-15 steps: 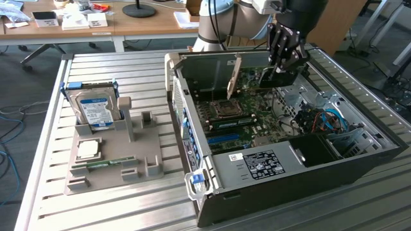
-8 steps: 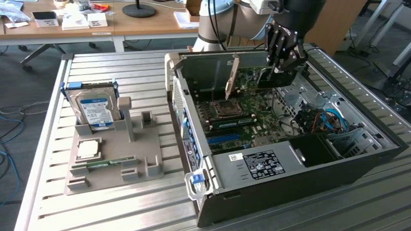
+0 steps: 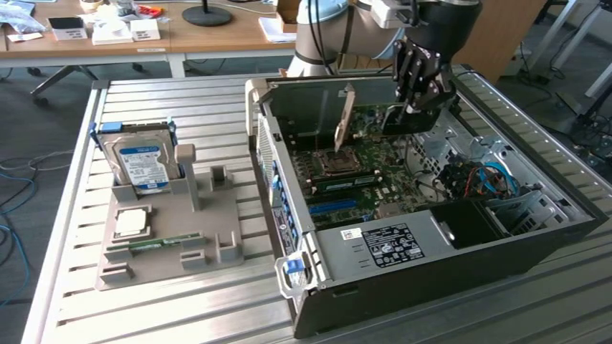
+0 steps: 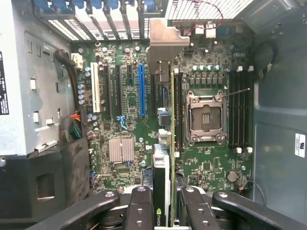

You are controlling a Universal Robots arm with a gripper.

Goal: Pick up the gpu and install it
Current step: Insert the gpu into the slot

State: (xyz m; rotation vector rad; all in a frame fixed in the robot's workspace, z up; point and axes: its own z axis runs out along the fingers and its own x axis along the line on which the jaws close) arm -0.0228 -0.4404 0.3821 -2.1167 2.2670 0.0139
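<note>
We find the fingers [image 4: 141, 211] clamped on the gpu [image 4: 162, 167], held edge-on inside the open computer case [image 3: 535, 236], over the green motherboard [image 4: 211, 167] between the blue slot [image 4: 141, 91] and the processor socket [image 4: 205, 117]

Thin green gpu [image 4: 161, 187], upright on edge over the motherboard [image 4: 124, 120] inside the open case [image 3: 535, 236], clamped at one end between the fingers [image 4: 141, 211]. Black cooler block with a small green logo on one face. Pale metal bracket [image 3: 343, 115] at the far end, beside the case's slotted rear wall. Seated in a slot or not: cannot tell.
</note>
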